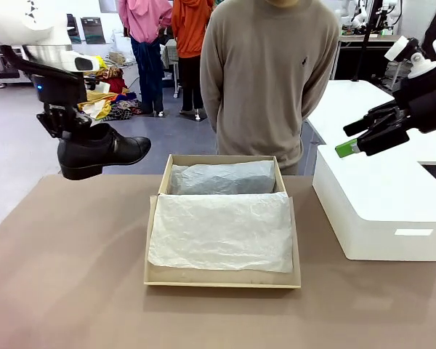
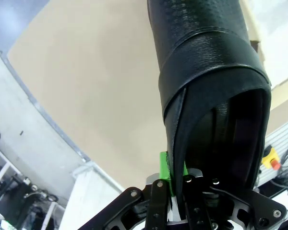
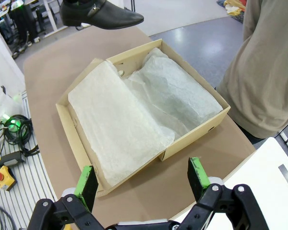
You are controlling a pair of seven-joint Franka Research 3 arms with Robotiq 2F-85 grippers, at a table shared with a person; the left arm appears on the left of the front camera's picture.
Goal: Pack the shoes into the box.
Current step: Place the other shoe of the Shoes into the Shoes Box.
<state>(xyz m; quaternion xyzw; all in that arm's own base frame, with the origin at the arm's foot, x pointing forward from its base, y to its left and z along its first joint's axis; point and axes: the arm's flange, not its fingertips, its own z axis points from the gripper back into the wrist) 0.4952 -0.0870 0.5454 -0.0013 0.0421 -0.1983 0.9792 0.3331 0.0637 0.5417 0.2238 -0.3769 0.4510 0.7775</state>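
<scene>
Black leather shoe [image 1: 102, 149]: hangs in the air at the upper left of the front view. Its sole is about level and its toe points toward picture right. It is left of the box and well clear of it.
Left claw [image 1: 62, 120]: pinched tight on the back rim of the shoe at the heel. In the left wrist view one green pad presses the outside of the heel collar.
Right claw [image 1: 352, 138]: jaws spread wide with nothing in them, at the upper right of the front view above the white box [image 1: 378, 211].
Step in hand: we judge it to be carrying the shoe across to the box and setting it down inside.
How to do it well: we would hold the shoe high enough for heel and toe to pass the left wall and bring it over the deeper far part. Then we would line its length along the box and lower it slowly, so the sole settles on the paper rather than bunching it. The grip is on a thin edge, so a sudden swing could tip the shoe. We would move smoothly and let go only once it rests.
Cardboard box [image 1: 221, 278]: sits open at mid-frame on the brown table [image 1: 65, 276], in front of a person [image 1: 269, 80] standing at the far side.
Inside the box: crinkled white tissue paper [image 1: 218, 229] covers the near part and dips into the far part. Whether anything lies under it we cannot tell.
White box: its contents are hidden from us.
</scene>
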